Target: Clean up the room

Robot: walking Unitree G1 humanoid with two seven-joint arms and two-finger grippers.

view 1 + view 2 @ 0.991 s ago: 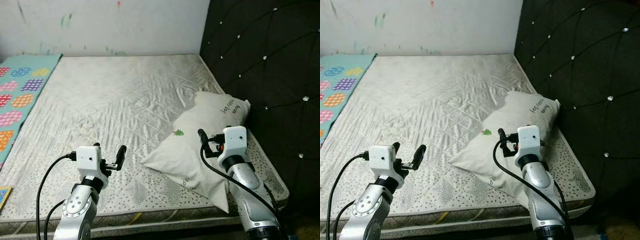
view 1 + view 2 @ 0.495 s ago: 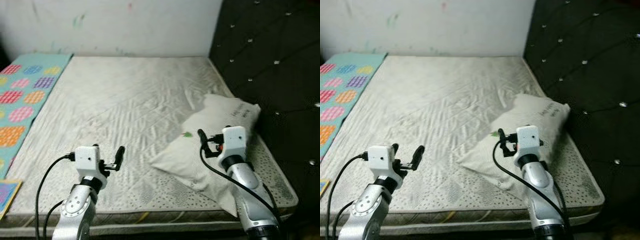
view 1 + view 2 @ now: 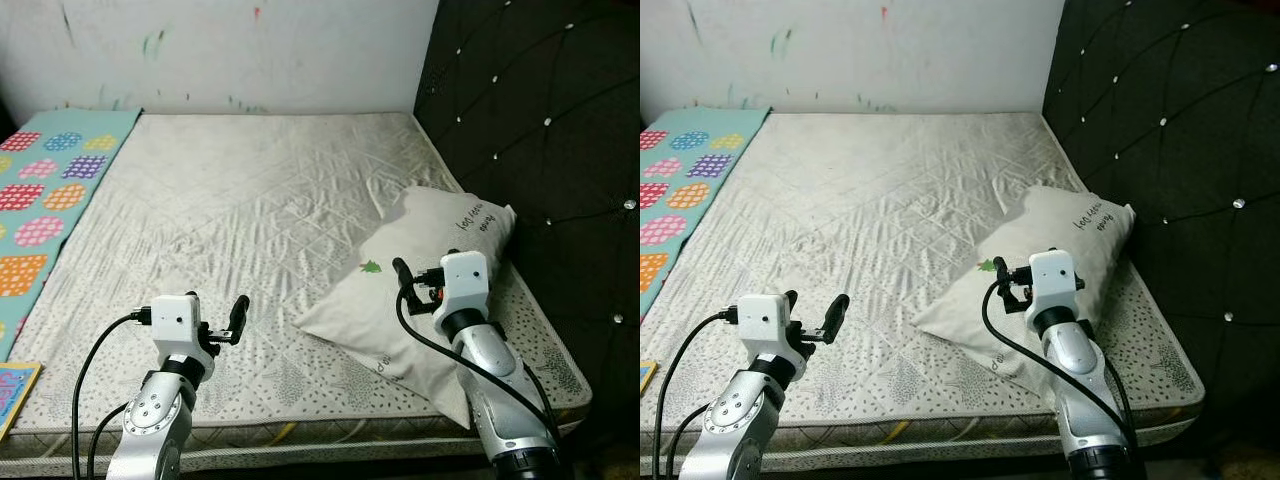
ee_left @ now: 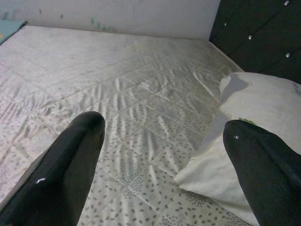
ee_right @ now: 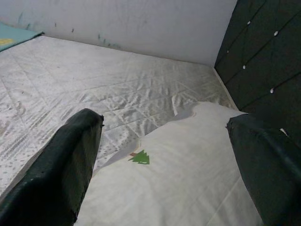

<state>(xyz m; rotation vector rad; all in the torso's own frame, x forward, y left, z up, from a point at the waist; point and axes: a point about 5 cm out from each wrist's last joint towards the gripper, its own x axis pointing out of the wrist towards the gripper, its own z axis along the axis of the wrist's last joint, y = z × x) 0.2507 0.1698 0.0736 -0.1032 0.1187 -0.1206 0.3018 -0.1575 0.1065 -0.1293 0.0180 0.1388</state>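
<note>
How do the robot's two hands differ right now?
The left hand hovers over bare mattress, near its front edge; the right hand hovers above the white pillow beside the dark headboard. The left sits lower in the head view, the right higher. Both are open and hold nothing.

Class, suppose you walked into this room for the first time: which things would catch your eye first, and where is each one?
The white pillow lies askew on the bare mattress, near the black tufted headboard on the right. A bright mat with coloured circles runs along the mattress's left edge. In front, the left end effector and right end effector are raised, both open, the right one over the pillow.
</note>
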